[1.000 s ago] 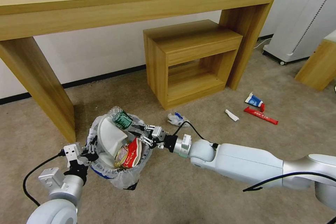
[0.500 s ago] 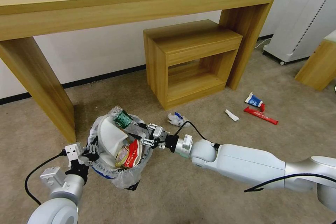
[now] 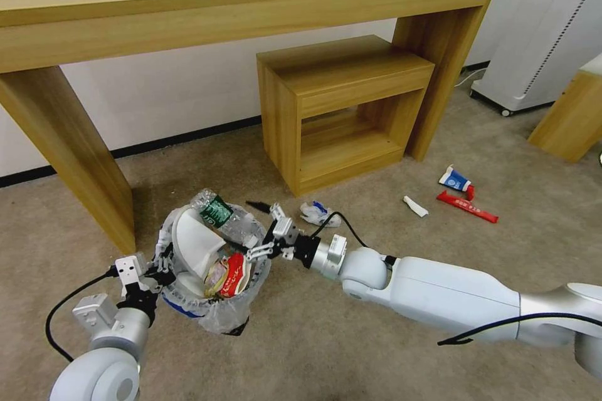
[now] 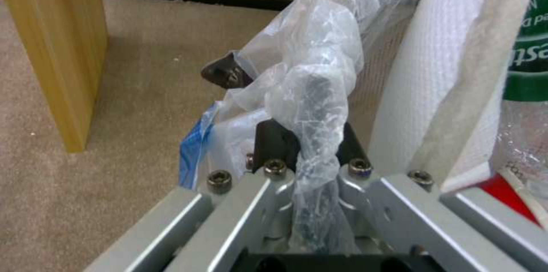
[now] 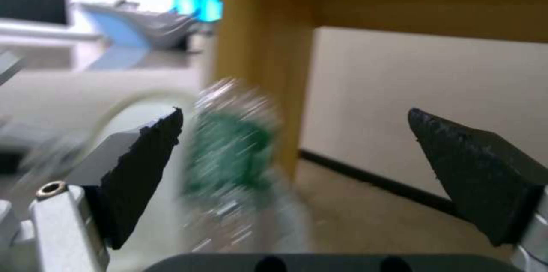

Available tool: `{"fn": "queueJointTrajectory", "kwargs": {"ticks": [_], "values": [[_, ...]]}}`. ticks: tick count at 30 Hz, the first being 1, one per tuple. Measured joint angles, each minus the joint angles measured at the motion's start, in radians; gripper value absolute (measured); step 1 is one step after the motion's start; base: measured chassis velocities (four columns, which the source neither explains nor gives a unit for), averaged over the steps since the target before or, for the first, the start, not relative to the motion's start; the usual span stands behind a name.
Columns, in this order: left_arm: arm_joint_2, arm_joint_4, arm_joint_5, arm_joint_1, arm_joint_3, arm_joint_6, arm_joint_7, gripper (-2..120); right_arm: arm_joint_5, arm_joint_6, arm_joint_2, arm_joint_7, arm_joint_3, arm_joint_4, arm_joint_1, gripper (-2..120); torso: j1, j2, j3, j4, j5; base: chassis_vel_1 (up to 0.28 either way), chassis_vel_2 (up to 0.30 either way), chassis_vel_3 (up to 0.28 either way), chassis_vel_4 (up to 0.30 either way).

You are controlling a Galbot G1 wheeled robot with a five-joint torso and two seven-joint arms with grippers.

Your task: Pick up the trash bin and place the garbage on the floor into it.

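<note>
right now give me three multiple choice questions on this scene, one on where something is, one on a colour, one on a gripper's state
1. Where does the red bar wrapper lie?
A. on the long wooden table
B. on the floor, right of the small wooden shelf unit
C. inside the trash bin

2. What colour is the label on the bottle in the trash bin?
A. green
B. yellow
C. purple

3. How is the right gripper?
A. shut on the bottle
B. shut on the bin's bag
C. open, holding nothing

Answers:
1 B, it rests on the beige carpet by the blue-white carton.
2 A, the head view shows a green band.
3 C, the right wrist view shows its fingers spread wide apart, while the left gripper clamps the bin's rim.
</note>
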Motion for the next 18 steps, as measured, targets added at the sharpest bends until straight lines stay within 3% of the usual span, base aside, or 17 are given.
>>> {"fn": "queueJointTrajectory", "kwargs": {"ticks": [6, 18], "values": [[0.011, 0.008, 0.0, 0.004, 0.001, 0.0, 0.002, 3, 0.057, -0.064, -0.061, 0.129, 0.145, 0.03, -0.089, 100, 0.0, 0.0, 0.0, -0.0003, 0.0001, 0.0, 0.0, 0.0, 0.0], [0.026, 0.018, 0.0, -0.003, 0.012, 0.0, 0.006, 3, -0.009, -0.054, -0.161, 0.177, 0.487, 0.052, -0.352, 100, 0.0, 0.0, 0.0, -0.0003, 0.0004, 0.0, 0.0, 0.0, 0.0]]}}
